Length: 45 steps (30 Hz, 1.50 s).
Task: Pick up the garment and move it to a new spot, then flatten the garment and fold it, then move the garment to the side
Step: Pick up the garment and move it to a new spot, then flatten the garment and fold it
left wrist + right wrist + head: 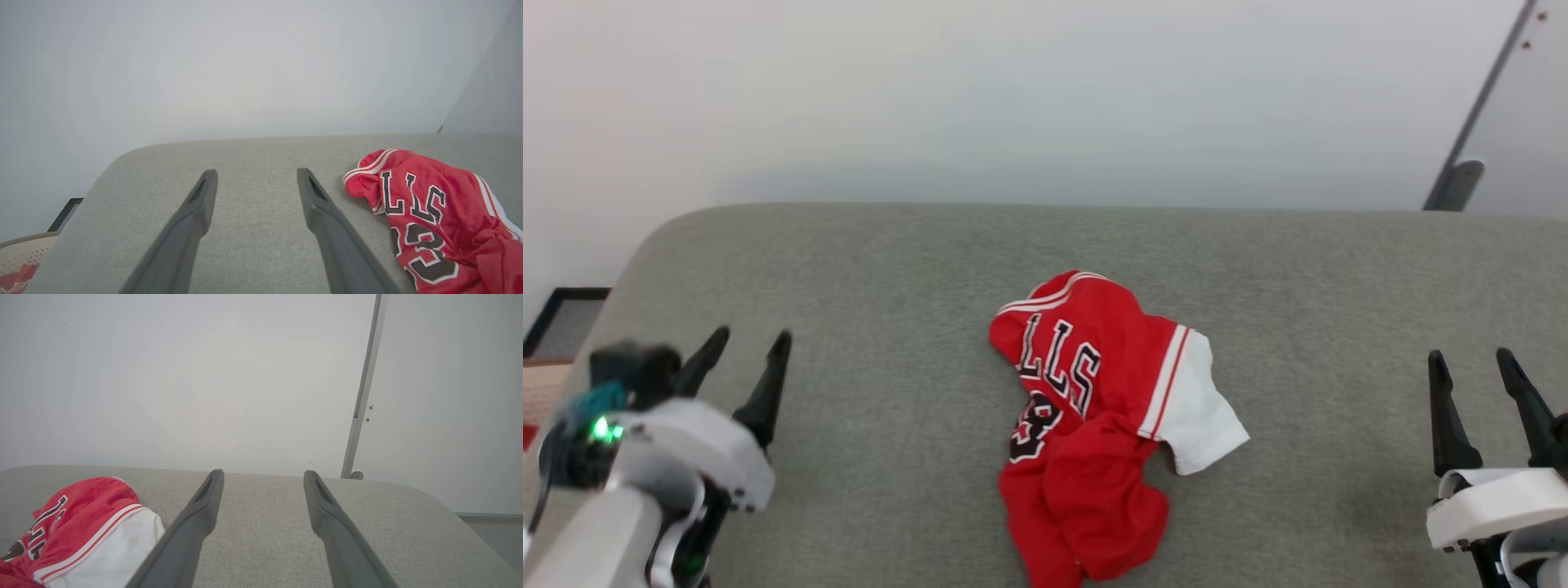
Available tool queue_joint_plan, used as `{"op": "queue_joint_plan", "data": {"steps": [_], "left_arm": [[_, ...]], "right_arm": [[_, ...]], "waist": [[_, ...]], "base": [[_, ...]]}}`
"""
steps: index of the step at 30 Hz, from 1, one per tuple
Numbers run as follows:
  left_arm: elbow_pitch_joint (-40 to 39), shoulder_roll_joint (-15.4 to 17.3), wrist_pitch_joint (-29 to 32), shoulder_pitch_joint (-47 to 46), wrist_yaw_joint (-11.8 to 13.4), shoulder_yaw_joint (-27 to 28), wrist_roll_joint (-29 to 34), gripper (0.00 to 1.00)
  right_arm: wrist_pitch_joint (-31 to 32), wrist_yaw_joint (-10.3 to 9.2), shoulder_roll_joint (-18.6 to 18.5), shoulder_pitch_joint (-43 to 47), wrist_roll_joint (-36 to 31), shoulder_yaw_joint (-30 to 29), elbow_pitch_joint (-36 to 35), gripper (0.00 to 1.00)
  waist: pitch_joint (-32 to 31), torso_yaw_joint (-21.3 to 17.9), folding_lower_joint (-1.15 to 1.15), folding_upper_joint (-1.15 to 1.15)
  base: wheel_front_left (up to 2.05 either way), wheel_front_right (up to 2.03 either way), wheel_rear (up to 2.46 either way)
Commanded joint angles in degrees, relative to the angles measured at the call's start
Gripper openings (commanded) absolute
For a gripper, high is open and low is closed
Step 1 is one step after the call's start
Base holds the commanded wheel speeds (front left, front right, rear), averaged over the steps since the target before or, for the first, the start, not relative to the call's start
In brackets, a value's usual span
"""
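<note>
**Head view.** We find the garment (pixel 1094 408) lying crumpled at the middle of the grey padded surface (pixel 866 261), toward its near edge. The red body is bunched in folds. The black, white-outlined lettering runs sideways and is partly buried. One white sleeve with striped trim spreads out on the robot's right side. The left gripper (pixel 751 336) stands at the lower left with its two dark fingers spread apart and nothing between them, well apart from the garment. The right gripper (pixel 1468 357) stands at the lower right in the same condition, spread and empty, also well clear of the cloth. A pale wall (pixel 1013 98) rises behind the surface.

**Left wrist view.** We see the left gripper's fingers wide apart over bare grey fabric, gripping nothing. The garment lies off to the right of the fingers, near but not touching them, with its lettering and numerals facing up. A pale perforated basket (pixel 20 253) shows at the lower left corner, beyond the edge of the surface. Something red lies inside it, but we cannot identify it.

**Right wrist view.** The right gripper's fingers are likewise wide and empty above the grey surface. The garment lies at the lower left, its white sleeve nearest the left-hand finger. The two do not touch. A thin metal strip (pixel 365 388) runs up the wall.
</note>
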Motion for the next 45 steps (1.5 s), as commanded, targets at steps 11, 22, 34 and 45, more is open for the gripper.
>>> {"op": "queue_joint_plan", "data": {"steps": [11, 22, 34, 45], "left_arm": [[-0.2, -1.3, -7.9, 7.6, 2.5, 2.6, -1.4, 1.0], [-0.1, -2.1, -10.5, 9.4, 3.3, 3.9, -1.9, 1.0], [-0.6, -1.5, -10.8, 9.8, 3.8, 4.0, -2.0, 1.0], [-1.9, -4.2, -11.6, 8.6, 3.8, 3.7, -2.3, 1.0]], "right_arm": [[-1.1, -0.08, 0.4, 2.5, -0.8, -1.5, -0.1, 1.0], [-1.6, -0.08, 1.2, 3.1, -1.1, -1.3, 0.3, 1.0], [-0.9, -0.08, 1.4, 3.0, -0.4, -0.6, 0.6, 1.0], [10.3, -0.08, 0.2, -1.1, 2.4, 3.1, 4.2, 1.0]], "waist": [[-1.1, 4.8, 0.0, 0.0], [-1.2, 5.8, 0.0, 0.0], [-0.8, 5.8, 0.0, 0.0], [2.7, 10.1, 0.0, 0.0]], "base": [[0.0, 0.0, 0.0], [0.0, 0.0, 0.0], [0.0, 0.0, 0.0], [0.0, 0.0, 0.0]]}}
